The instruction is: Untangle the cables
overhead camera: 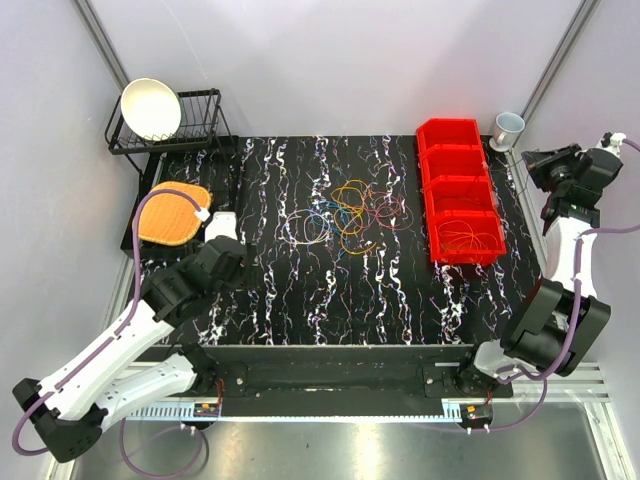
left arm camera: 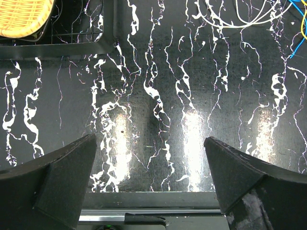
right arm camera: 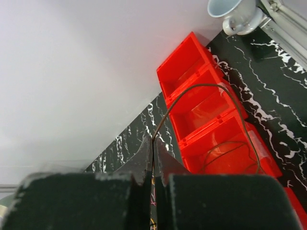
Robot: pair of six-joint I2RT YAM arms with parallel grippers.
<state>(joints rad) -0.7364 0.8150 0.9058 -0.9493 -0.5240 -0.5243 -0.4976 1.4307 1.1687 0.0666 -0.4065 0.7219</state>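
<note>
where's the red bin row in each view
Top external: the red bin row stands along the table's right side.
Left wrist: not in it.
Right wrist: it runs diagonally from centre to lower right, behind the cable the right gripper pinches.
Shared landmark: the mug beyond the row's far end.

Black marbled table (overhead camera: 270, 290) carries cables (overhead camera: 347, 215), red bins (overhead camera: 452, 130), perhaps the dish rack (overhead camera: 205, 120).
</note>
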